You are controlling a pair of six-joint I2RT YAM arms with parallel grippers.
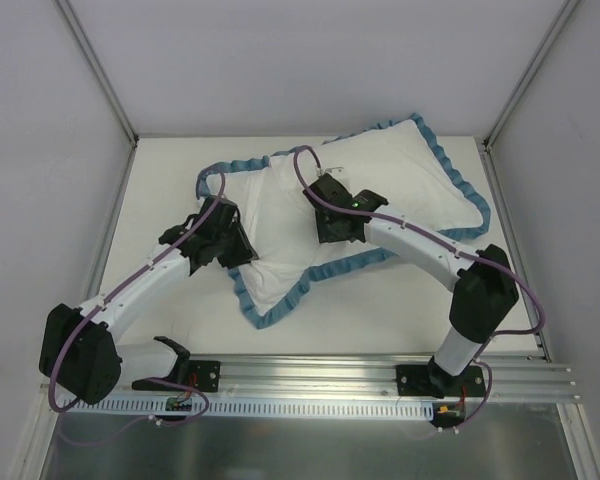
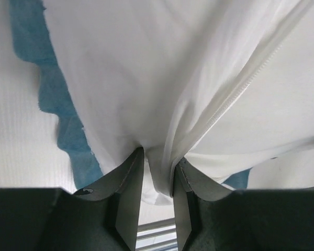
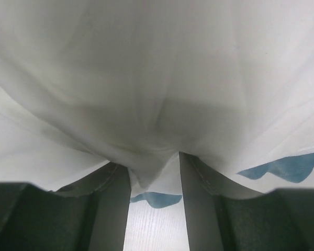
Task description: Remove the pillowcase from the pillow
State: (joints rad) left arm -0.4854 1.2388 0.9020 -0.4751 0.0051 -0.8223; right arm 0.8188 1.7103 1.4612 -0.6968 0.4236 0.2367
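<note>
No text, label, brand, number or sign can be read in any of the views.
</note>
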